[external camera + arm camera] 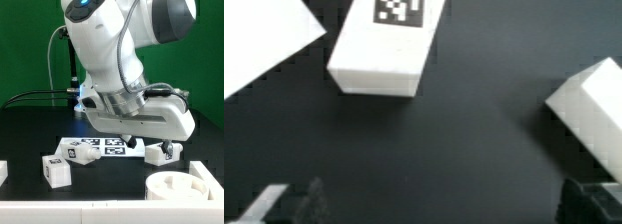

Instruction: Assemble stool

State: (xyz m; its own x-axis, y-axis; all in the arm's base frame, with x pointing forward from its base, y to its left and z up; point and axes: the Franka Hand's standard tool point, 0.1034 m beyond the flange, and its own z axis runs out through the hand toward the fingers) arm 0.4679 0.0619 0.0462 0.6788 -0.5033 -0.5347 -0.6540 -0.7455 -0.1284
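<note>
The round, rimmed white seat disc [186,194] lies at the front of the table on the exterior view's right. Three chunky white tagged legs lie loose: one at the front left [56,169], one by the marker board [76,152], one to the right [160,152]. My gripper [128,141] hangs low over the table between the marker board and the right leg. In the wrist view a tagged leg [383,52] lies ahead of my gripper [441,206], apart from it. The dark fingertips [288,204] stand wide apart with only black table between them.
The marker board [101,148] lies flat behind the legs. A white edge [260,40] and another white part [590,108] flank the leg in the wrist view. A small white piece [3,172] sits at the exterior view's left edge. Black cables run along the back.
</note>
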